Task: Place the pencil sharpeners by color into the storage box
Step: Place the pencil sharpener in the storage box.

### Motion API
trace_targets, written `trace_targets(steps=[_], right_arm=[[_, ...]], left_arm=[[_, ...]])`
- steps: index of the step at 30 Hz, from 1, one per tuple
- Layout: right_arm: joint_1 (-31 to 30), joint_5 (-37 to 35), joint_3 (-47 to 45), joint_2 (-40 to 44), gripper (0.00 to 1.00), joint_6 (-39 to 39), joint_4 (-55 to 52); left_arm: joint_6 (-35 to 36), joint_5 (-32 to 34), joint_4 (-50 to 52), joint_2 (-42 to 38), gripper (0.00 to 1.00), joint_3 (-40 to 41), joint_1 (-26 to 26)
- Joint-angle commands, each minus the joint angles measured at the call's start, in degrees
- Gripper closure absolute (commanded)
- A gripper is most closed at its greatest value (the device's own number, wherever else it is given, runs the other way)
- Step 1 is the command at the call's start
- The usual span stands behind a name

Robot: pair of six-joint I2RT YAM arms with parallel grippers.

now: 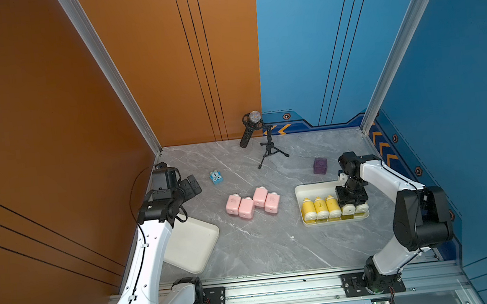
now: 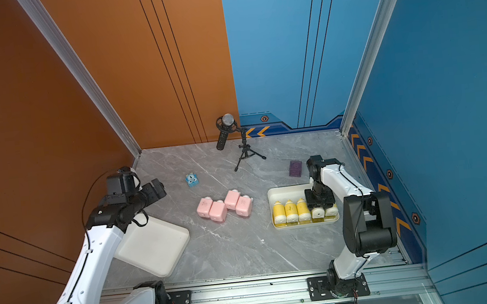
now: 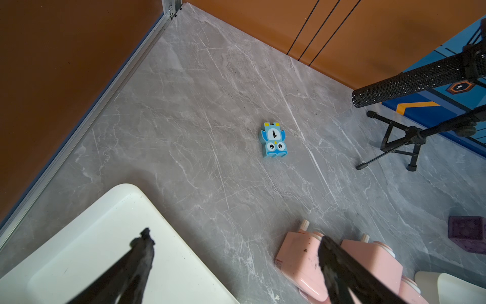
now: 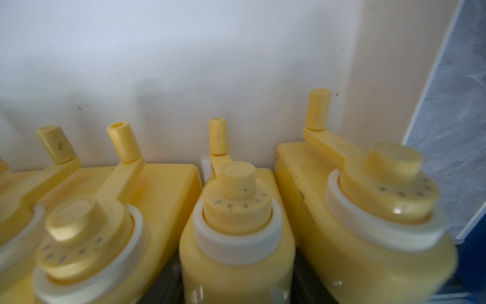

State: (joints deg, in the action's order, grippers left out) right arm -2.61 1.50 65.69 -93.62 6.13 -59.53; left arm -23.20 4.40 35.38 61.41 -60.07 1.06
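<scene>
Right gripper [image 1: 351,201] clamped on a yellow sharpener [image 4: 236,237] in the row along the storage box [image 1: 300,191] near edge, worktop right. Left gripper [image 3: 234,238] jaws wide, empty. Pink sharpeners [image 1: 252,204] mid-worktop. Likely light, rigid, slick plastic; grip flat sides, not the crank [image 4: 218,136].

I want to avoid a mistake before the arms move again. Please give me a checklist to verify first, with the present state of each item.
1. Five yellow sharpeners in the right tray: ok, one row.
2. Right gripper free to lift away: not ok, it is closed on one yellow sharpener.
3. Left gripper open and empty: ok.
4. Left tray ready: ok, nothing visible in it.
5. Pink sharpeners sorted: not ok, all four lie on the table between the trays.
6. Blue toy and purple cube outside both trays: ok.
</scene>
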Motion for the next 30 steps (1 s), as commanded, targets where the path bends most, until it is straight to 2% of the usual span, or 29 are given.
trace_targets(steps=[1, 11, 30], right_arm=[[0.23, -0.11, -0.28, -0.18, 0.48, -0.29, 0.01], [0.24, -0.36, -0.13, 0.11, 0.44, -0.19, -0.59], [0.24, -1.42, 0.03, 3.38, 0.43, 0.08, -2.00]], left_arm=[[0.34, -0.90, -0.53, 0.14, 0.02, 0.13, -0.31], [0.35, -0.80, -0.63, 0.16, 0.02, 0.13, -0.31], [0.40, -0.91, -0.65, -0.15, 0.02, 0.22, -0.19]])
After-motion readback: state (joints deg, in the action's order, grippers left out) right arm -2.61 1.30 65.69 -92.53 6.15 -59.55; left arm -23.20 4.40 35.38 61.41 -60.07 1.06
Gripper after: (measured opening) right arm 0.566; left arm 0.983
